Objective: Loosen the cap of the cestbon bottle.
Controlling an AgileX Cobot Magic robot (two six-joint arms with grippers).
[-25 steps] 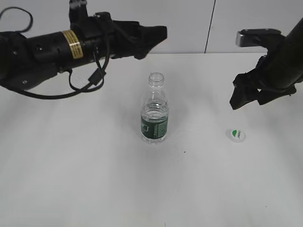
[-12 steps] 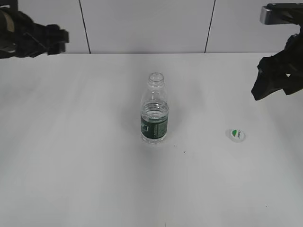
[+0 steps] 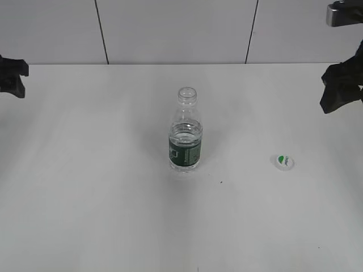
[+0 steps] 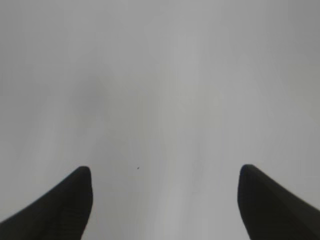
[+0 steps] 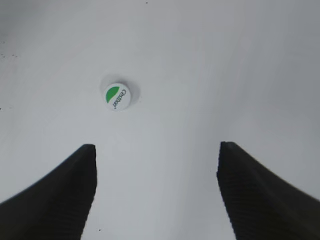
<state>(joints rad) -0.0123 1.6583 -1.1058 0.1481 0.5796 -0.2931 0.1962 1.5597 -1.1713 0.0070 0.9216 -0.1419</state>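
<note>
Cap's off, lying on the white tabletop.
Small clear plastic cestbon bottle with a dark green label stands upright mid-table, neck uncovered; small round white cap lies well to its right. Left tool and right tool both spread wide, gripping nothing.

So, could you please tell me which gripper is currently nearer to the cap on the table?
Right. The right gripper hangs above and just beyond the cap; the left gripper is at the far left edge, past the bottle.
</note>
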